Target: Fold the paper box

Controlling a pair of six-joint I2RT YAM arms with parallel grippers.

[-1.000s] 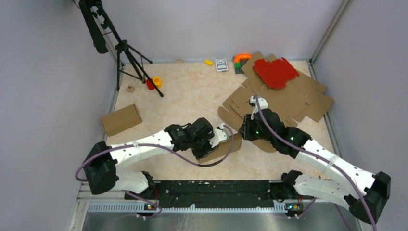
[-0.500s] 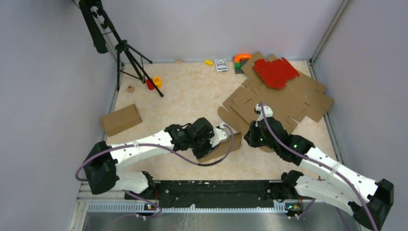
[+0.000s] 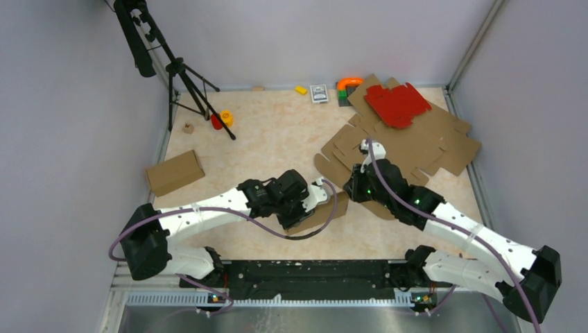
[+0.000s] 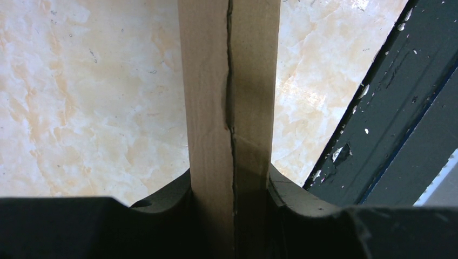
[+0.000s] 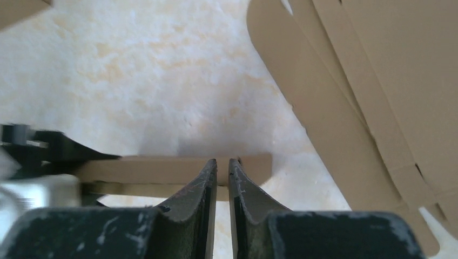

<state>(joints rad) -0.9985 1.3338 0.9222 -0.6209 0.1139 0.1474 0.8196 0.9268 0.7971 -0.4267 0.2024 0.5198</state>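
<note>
Marbled table point(image 3: 277, 139): left gripper point(image 4: 229, 178) clamps paper box point(image 4: 210, 81); right gripper point(image 5: 222, 162) just narrowed to an empty slit at its end, likely for pushing.

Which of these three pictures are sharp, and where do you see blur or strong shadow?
Top external view: even, soft light, sharp, shadows faint. Left wrist view: the plain brown cardboard box is sharp, its right half shaded; the left gripper clamping it is nearly black. Right wrist view: soft overall, smeared at the left edge; the right gripper is dark.
</note>
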